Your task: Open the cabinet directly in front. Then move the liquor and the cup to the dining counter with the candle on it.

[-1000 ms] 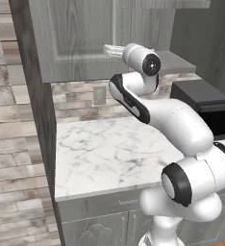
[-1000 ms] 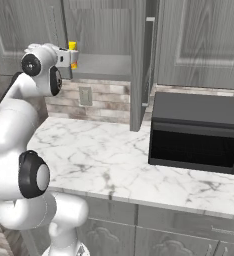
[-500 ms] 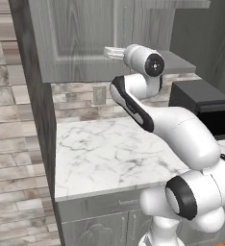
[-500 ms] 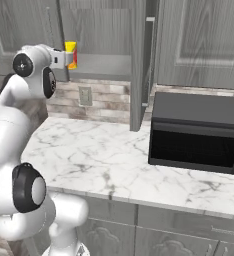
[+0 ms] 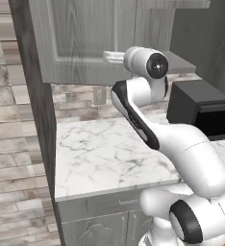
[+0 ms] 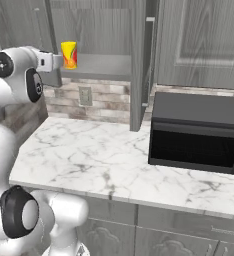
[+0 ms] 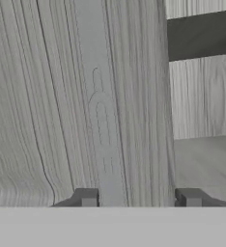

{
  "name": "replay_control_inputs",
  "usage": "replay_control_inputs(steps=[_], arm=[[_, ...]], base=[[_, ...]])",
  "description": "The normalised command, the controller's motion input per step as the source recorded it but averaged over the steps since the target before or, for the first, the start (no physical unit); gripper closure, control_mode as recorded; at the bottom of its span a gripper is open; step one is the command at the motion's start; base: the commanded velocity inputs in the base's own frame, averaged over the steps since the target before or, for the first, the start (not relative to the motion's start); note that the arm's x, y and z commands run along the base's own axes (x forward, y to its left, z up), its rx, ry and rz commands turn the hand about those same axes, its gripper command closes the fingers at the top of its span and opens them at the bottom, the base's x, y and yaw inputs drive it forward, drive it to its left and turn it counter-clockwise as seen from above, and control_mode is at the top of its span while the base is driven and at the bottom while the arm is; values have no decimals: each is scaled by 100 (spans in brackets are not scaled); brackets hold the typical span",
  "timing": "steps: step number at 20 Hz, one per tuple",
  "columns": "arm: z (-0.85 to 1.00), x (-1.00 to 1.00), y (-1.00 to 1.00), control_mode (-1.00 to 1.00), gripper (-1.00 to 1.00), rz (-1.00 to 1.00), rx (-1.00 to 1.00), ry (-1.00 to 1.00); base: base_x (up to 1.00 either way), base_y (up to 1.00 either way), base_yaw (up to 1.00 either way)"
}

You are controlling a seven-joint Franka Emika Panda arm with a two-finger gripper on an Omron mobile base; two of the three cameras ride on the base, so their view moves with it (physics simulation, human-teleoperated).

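The cabinet [image 6: 104,30] stands open. Its left door [image 5: 81,43] is swung out and its right door [image 6: 138,65] is edge-on. The yellow cup [image 6: 69,55] with a red mark stands upright at the left end of the grey shelf [image 6: 106,67]. My gripper [image 6: 56,61] reaches forward at shelf height, its tip beside the cup. It also appears in front of the left door [image 5: 108,56]. In the hand view the fingertips [image 7: 88,198] stand apart with only grey wood grain between them, so the gripper [image 7: 139,198] is open. The liquor, dining counter and candle are out of view.
A black microwave [image 6: 196,132] sits on the marble counter [image 6: 89,155] to the right, under a closed wall cabinet [image 6: 204,40]. A brick backsplash with an outlet [image 6: 84,96] runs behind. A dark tall panel [image 5: 37,120] bounds the counter on the left.
My wrist has drawn left and the elbow has swung, while the hand's tip stays near the cup. The jaws have stayed open. The cup has not moved.
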Motion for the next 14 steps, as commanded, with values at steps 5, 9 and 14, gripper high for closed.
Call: replay_control_inputs(steps=[5, 9, 14], arm=[[-68, -100, 79, -100, 100, -3, -9, -9], [-39, -100, 91, -100, 100, -7, -5, -4], [-3, -82, 88, -100, -100, -16, -3, 0]], base=[[0, 0, 0], [0, 0, 0], [0, 0, 0]])
